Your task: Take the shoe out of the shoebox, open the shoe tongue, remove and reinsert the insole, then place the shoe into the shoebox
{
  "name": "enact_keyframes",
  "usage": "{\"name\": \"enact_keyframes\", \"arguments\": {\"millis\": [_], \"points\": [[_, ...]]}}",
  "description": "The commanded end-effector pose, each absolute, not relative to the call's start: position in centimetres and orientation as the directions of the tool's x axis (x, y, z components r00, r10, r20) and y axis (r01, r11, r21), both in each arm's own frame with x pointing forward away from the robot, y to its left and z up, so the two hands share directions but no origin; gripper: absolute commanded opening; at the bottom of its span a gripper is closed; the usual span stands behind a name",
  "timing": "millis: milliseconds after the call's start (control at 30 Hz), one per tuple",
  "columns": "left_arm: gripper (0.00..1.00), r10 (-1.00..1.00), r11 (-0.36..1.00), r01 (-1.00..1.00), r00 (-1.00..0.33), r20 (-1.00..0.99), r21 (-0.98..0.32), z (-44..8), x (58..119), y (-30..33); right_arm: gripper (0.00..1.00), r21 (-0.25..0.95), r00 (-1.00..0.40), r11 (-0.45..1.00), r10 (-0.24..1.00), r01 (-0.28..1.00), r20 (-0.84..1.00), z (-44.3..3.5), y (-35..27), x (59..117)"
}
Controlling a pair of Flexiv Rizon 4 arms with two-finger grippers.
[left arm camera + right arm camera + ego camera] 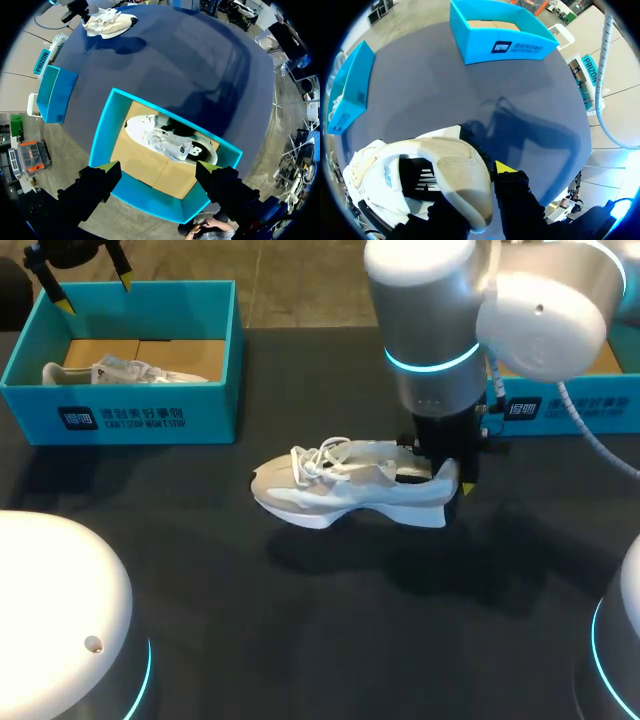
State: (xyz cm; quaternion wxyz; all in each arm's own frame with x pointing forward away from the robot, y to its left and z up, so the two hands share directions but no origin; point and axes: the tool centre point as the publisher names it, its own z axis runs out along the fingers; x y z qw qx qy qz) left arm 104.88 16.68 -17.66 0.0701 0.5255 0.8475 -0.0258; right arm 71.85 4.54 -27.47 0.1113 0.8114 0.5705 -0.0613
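While the left claw [157, 179] hangs wide open with nothing in it above the far edge of the left shoebox [150, 420], the right claw [447, 472] sits down at the heel of the shoe [350, 485]. It grips the heel, and the heel collar hides part of it.

That pale cream and white shoe is held in the air above the middle of the dark bench [330, 620], out of any box, with its toe to the left and its heel to the right. Its white laces [318, 458] are loose and its opening shows dark.

A second shoe [120, 370] of the same kind stands on its sole on the brown floor of the turquoise left shoebox. At the far right, the right shoebox [570, 410] stands partly hidden behind the right arm. Both boxes carry a small dark logo square and dark lettering on their near walls, and each shoe bears a dark logo on its side.
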Motion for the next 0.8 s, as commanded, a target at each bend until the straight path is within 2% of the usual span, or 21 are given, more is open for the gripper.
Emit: {"name": "enact_keyframes", "arguments": {"millis": [33, 800], "points": [[1.00, 0.887, 0.446, 0.894, -0.438, -0.145, 0.031, -17.6, 104.9, 16.7, 0.00, 0.083, 0.326, -0.316, 0.923, 0.945, -0.205, -29.0, 4.4, 72.0], [1.00, 0.887, 0.446, 0.894, -0.438, -0.145, 0.031, -17.6, 104.9, 16.7, 0.00, 0.088, 0.289, -0.276, 0.926, 0.957, -0.242, -36.7, 5.3, 72.2]]}}
